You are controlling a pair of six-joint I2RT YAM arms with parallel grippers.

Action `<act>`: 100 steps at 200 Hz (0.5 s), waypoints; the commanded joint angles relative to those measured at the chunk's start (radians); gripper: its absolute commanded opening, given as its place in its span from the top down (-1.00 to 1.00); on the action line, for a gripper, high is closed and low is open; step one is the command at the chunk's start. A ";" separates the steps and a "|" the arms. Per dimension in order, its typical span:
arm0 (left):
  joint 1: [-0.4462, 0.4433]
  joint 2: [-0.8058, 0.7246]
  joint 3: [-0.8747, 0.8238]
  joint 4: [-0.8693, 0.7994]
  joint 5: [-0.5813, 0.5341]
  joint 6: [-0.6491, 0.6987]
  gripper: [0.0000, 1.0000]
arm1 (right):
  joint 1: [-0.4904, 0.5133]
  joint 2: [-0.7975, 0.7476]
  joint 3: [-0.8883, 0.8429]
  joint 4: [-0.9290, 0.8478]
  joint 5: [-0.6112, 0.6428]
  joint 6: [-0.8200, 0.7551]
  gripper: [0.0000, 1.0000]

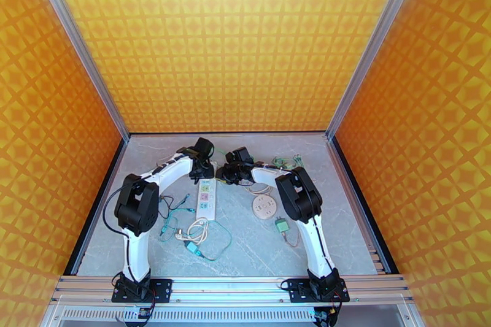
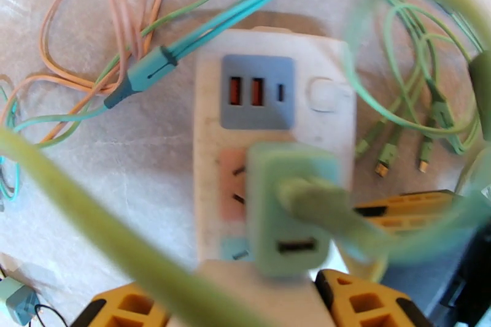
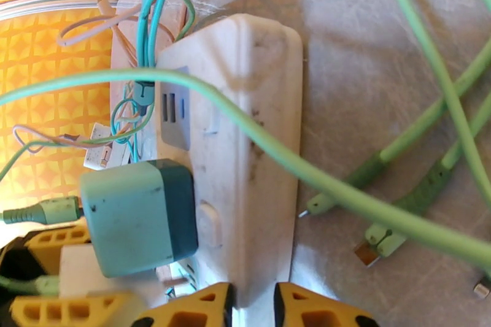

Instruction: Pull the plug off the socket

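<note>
A pale green block-shaped plug (image 3: pixel 138 224) sits in the socket face of a white plastic power strip (image 3: pixel 245 107) on the grey marbled worktop (image 3: pixel 380 46). The left end effector (image 2: pixel 239 307) clasps a white block-shaped plug over the strip. The right end effector (image 3: pixel 251 310), pinched narrow, sits at its side edge.

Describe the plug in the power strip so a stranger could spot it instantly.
A white rectangular power strip lies centrally between the arms. Near its grey USB panel stands a boxy pale-teal plug trailing a green cable; the connectors around it lie loose.
</note>
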 commanded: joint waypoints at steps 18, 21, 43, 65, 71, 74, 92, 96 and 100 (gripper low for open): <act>-0.008 -0.078 0.044 -0.061 -0.060 0.033 0.44 | 0.010 0.028 -0.056 -0.196 0.096 -0.040 0.51; -0.008 -0.082 0.046 -0.065 -0.063 0.034 0.45 | 0.010 0.025 -0.056 -0.194 0.096 -0.041 0.51; -0.002 -0.112 0.069 -0.100 -0.099 0.053 0.44 | 0.009 0.000 -0.053 -0.180 0.092 -0.056 0.49; 0.012 -0.122 0.107 -0.150 -0.133 0.087 0.43 | 0.008 -0.032 -0.041 -0.180 0.099 -0.068 0.48; 0.014 -0.123 0.118 -0.164 -0.146 0.101 0.43 | 0.008 -0.039 -0.035 -0.182 0.101 -0.073 0.47; 0.015 -0.121 0.122 -0.169 -0.152 0.107 0.43 | 0.008 -0.043 -0.033 -0.182 0.100 -0.075 0.47; 0.017 -0.122 0.139 -0.201 -0.201 0.145 0.43 | 0.008 -0.071 -0.025 -0.180 0.110 -0.087 0.45; 0.018 -0.122 0.141 -0.207 -0.210 0.154 0.42 | 0.009 -0.075 -0.024 -0.181 0.114 -0.090 0.45; 0.021 -0.122 0.143 -0.214 -0.217 0.162 0.42 | 0.008 -0.080 -0.022 -0.182 0.114 -0.092 0.44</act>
